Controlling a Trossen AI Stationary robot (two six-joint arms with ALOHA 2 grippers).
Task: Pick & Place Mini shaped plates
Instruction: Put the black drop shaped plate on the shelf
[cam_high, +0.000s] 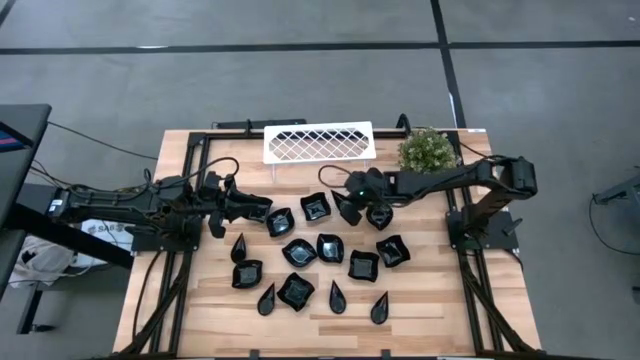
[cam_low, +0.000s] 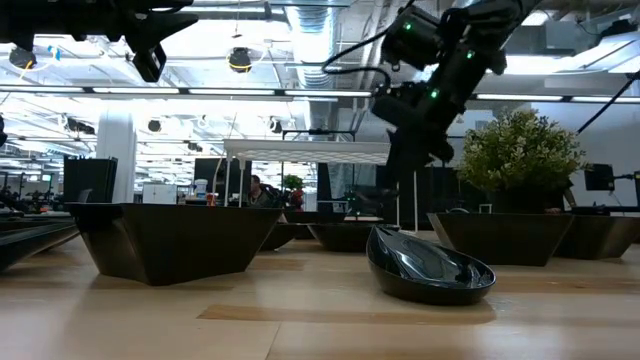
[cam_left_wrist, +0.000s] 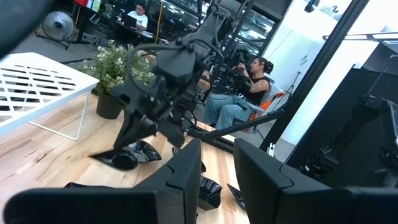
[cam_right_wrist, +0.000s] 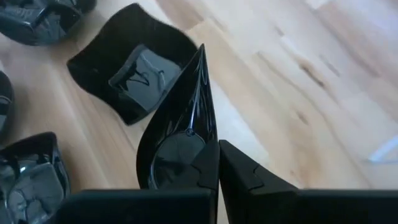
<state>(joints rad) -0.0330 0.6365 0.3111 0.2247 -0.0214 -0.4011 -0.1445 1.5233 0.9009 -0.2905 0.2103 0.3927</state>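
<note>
Right tool (cam_right_wrist: 217, 163) clamps one glossy black teardrop plate (cam_right_wrist: 180, 134); left tool (cam_left_wrist: 214, 163) apart, empty; white lattice tray (cam_high: 318, 141) unfilled.

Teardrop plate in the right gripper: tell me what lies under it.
Under the lifted teardrop plate lie bare wooden table and a squarish plate; the teardrop covers part of that plate.

White lattice tray (cam_high: 318, 142) stands at upper centre of the wooden table (cam_high: 420, 300). Green bushy plant (cam_high: 427, 150) sits immediately right of it. A seated person (cam_left_wrist: 239, 93) appears upper centre, left wrist view.
</note>
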